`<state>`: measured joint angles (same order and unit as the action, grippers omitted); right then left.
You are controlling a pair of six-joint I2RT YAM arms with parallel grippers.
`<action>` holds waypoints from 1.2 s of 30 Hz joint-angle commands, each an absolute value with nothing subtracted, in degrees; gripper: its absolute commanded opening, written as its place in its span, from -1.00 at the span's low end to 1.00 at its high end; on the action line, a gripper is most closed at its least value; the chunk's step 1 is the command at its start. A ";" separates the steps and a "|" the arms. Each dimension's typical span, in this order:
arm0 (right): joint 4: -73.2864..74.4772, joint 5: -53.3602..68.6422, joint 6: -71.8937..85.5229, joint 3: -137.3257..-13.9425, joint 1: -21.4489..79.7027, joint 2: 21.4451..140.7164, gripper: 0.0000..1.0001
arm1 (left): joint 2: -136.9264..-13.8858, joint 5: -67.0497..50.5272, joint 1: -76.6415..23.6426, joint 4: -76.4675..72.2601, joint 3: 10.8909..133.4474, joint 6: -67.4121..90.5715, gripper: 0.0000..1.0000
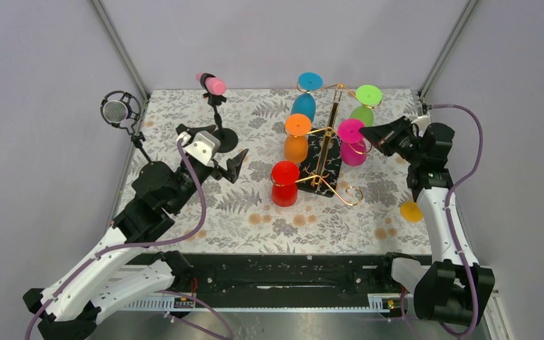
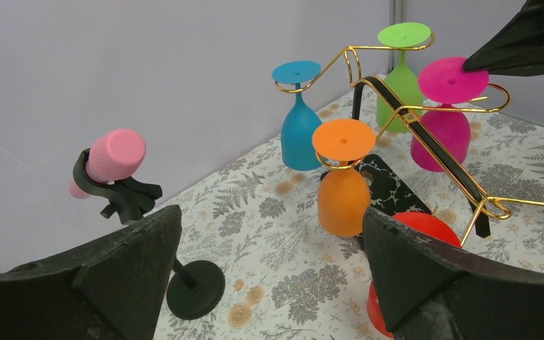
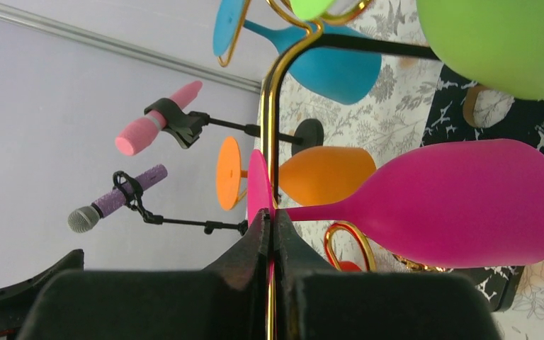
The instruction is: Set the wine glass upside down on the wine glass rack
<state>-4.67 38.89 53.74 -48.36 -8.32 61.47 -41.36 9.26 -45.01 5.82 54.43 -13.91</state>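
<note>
The gold wire wine glass rack [image 1: 334, 113] stands on its black speckled base [image 1: 324, 152] in the middle of the table. Blue [image 1: 304, 99], green [image 1: 365, 105], orange [image 1: 297, 138] and magenta [image 1: 353, 145] wine glasses hang on it upside down. My right gripper [image 1: 363, 132] is shut on the rim of the magenta glass's foot [image 3: 258, 188], which sits at a rack arm [image 3: 268, 106]. A red glass [image 1: 284, 183] hangs foot-up at the rack's near left. My left gripper [image 1: 232, 161] is open and empty, left of the rack [image 2: 425, 134].
A pink microphone on a black stand [image 1: 212, 83] is at the back left, its round base [image 2: 195, 289] just ahead of my left fingers. A grey microphone [image 1: 117, 111] stands at the left edge. A yellow round object [image 1: 411, 211] lies near my right arm.
</note>
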 commanded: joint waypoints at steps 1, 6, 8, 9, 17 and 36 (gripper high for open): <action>-5.73 42.70 52.58 -46.66 -8.52 60.72 -1.00 | -41.44 8.17 -44.76 2.46 55.00 -13.44 0.98; -3.62 41.87 51.41 -46.14 -8.48 58.74 -1.00 | -41.46 8.02 -44.74 2.35 54.76 -13.54 0.98; -2.38 40.03 50.65 -45.98 -8.52 57.26 -1.00 | -41.59 7.70 -44.75 2.29 54.76 -13.49 0.98; -1.69 39.16 50.24 -46.05 -8.53 56.55 -1.00 | -41.65 7.52 -44.74 2.29 54.80 -13.53 0.98; 4.35 36.15 47.92 -46.64 -8.53 52.52 -1.00 | -41.17 5.46 -44.74 1.11 54.40 -13.62 0.98; 7.26 18.37 48.06 -44.88 -8.53 46.48 -1.00 | -41.67 4.90 -44.78 1.34 54.60 -14.17 0.98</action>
